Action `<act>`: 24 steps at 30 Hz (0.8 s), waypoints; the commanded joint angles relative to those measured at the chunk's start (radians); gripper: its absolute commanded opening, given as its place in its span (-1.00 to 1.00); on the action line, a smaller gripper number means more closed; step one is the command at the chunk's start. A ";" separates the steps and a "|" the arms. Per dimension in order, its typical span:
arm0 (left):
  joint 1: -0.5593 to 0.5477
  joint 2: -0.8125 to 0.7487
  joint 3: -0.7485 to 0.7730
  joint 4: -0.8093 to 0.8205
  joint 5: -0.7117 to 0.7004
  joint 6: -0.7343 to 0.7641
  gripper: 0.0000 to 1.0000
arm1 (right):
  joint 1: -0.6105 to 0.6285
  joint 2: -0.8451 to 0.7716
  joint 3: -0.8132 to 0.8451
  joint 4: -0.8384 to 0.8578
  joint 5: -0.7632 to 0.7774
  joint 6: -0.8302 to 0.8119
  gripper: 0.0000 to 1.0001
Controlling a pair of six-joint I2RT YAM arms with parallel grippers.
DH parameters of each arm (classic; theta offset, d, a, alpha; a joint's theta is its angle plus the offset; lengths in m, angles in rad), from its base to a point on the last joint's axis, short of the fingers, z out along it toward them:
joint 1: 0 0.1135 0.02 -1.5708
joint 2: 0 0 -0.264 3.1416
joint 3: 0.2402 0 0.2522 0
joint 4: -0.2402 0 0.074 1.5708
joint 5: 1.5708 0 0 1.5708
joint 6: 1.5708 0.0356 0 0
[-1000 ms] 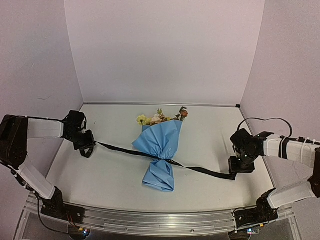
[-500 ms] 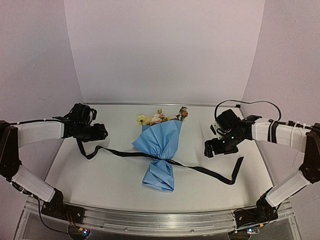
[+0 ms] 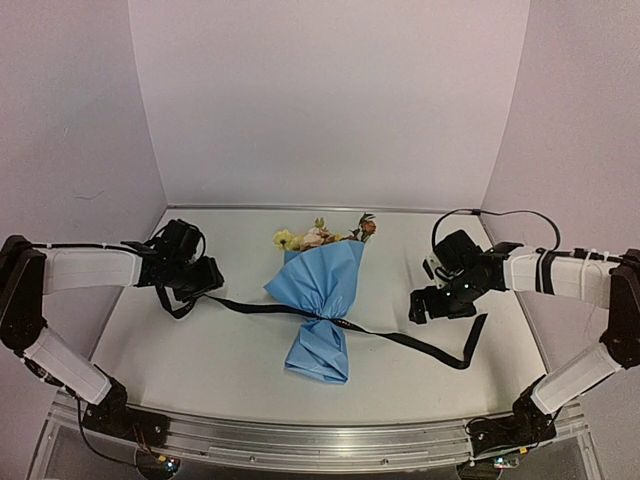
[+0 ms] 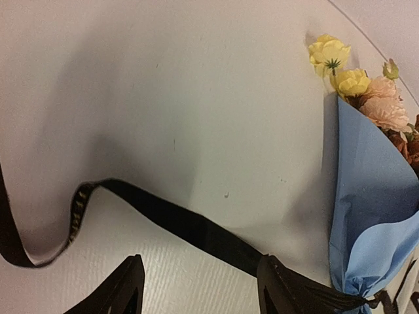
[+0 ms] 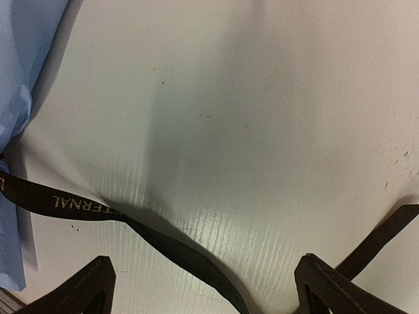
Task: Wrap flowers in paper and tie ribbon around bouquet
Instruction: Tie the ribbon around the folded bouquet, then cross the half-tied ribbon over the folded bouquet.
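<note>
Both arms have swung inward since a second ago, and each has let its ribbon (image 3: 400, 341) end fall slack.
Left jaws and right jaws stand open, empty, above the surface (image 3: 230, 350); bouquet (image 3: 325, 290) lies between them, ribbon crossing its narrow waist.

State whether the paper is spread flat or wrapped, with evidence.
Wrapped: the paper forms a cone around the flowers, pinched at a narrow waist where the ribbon crosses; blooms show above its rim.

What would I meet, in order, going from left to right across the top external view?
left gripper → bouquet → right gripper. The ribbon stretches across nearly the whole width, so I leave it out.
</note>
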 commanded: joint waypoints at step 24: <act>-0.100 0.325 0.121 0.032 -0.228 -0.655 -0.97 | 0.084 -0.064 -0.062 0.149 -0.004 -0.093 0.76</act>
